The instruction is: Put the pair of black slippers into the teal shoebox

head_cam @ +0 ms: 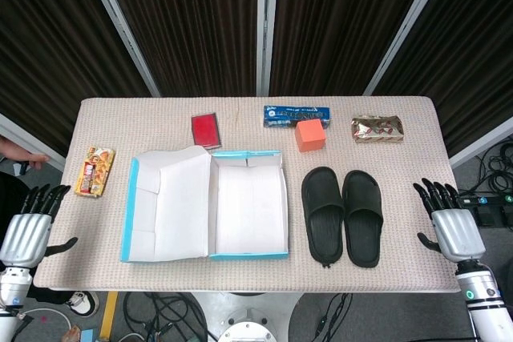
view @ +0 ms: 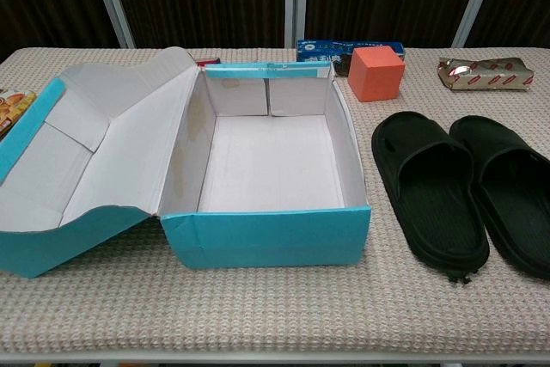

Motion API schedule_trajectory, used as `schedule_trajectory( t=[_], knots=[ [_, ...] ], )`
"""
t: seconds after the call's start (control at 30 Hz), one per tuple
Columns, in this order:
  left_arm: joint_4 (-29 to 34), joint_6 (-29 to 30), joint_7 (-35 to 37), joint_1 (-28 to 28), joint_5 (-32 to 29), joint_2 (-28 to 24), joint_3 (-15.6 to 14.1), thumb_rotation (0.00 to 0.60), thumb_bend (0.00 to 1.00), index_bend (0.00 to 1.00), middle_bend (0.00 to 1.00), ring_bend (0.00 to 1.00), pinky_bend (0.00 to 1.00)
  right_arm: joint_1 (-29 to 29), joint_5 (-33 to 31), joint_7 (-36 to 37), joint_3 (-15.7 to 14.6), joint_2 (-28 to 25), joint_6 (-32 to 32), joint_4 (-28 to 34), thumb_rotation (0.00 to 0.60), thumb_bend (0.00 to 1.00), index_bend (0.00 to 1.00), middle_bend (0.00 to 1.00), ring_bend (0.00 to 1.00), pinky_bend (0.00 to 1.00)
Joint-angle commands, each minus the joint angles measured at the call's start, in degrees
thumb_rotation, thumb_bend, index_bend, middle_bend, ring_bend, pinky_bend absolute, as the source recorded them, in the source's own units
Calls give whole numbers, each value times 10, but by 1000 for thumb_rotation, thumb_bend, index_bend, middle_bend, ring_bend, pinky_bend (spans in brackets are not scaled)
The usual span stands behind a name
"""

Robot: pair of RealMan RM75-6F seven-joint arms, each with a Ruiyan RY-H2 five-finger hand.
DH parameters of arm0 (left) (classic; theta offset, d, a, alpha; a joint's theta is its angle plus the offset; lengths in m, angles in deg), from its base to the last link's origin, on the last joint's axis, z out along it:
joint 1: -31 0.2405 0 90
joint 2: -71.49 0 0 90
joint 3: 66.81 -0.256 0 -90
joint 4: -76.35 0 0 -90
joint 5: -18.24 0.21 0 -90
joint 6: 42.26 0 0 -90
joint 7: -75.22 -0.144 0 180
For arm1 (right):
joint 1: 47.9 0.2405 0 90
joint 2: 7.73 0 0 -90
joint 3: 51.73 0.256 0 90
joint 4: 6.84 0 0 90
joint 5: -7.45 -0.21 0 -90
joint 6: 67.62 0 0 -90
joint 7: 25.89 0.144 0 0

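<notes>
The 2 black slippers lie side by side, soles down, on the tabletop just to the right of the teal shoebox, whose lid is folded open to the left and whose white interior holds nothing. Neither slipper has been touched yet: the right hand hovers off the right edge of the tabletop with its fingers apart and holding nothing, and the left hand does the same off the left edge. The step in hand looks like the first reach, and the right hand is the nearer one. A good approach would come in from the right over the outer slipper, grip it across the strap rather than the flat sole, lift it clear of its neighbour, and carry it above the box wall before lowering. The orange cube behind the slippers sits close enough to be worth avoiding.
</notes>
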Motion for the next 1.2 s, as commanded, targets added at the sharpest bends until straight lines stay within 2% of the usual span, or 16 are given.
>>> schedule_trajectory(
  t=[0.03, 0.17, 0.3, 0.43, 0.53, 0.73, 0.83, 1.2],
  knots=[
    [-12, -1, 8, 1, -1, 8, -2, 600, 122, 76, 103, 20, 41, 29, 8, -12, 0, -10, 39, 12, 600, 96, 0, 0, 0, 0],
    [-19, -8, 8, 2, -9, 11, -2, 600, 122, 78, 110, 20, 41, 70, -9, -23, 12, -28, 100, 50, 600, 96, 0, 0, 0, 0],
    [-20, -8, 14, 2, -8, 3, -2, 600, 122, 93, 117, 20, 41, 114, -62, -77, 36, -34, 159, 88, 600, 96, 0, 0, 0, 0],
    [-24, -18, 14, -2, -11, 4, -2, 600, 122, 164, 137, 20, 41, 172, -171, -145, 60, -22, 235, 110, 600, 98, 0, 2, 0, 0],
    [-35, -25, 21, -4, -10, 6, -5, 600, 122, 172, 142, 21, 42, 211, -257, -208, 60, 3, 264, 107, 600, 99, 0, 19, 0, 0],
    [-65, -34, 46, -9, -9, 13, -5, 600, 123, 172, 148, 21, 73, 285, -440, -306, 49, 59, 264, 97, 600, 103, 0, 34, 0, 0],
    [-75, -34, 58, -10, -6, 16, -6, 600, 122, 172, 148, 21, 74, 317, -502, -327, 45, 86, 259, 87, 600, 108, 0, 45, 0, 0],
    [-95, -46, 83, -12, -5, 16, -11, 600, 123, 172, 148, 21, 73, 394, -590, -341, 37, 140, 261, 62, 600, 111, 0, 55, 0, 0]
  ],
)
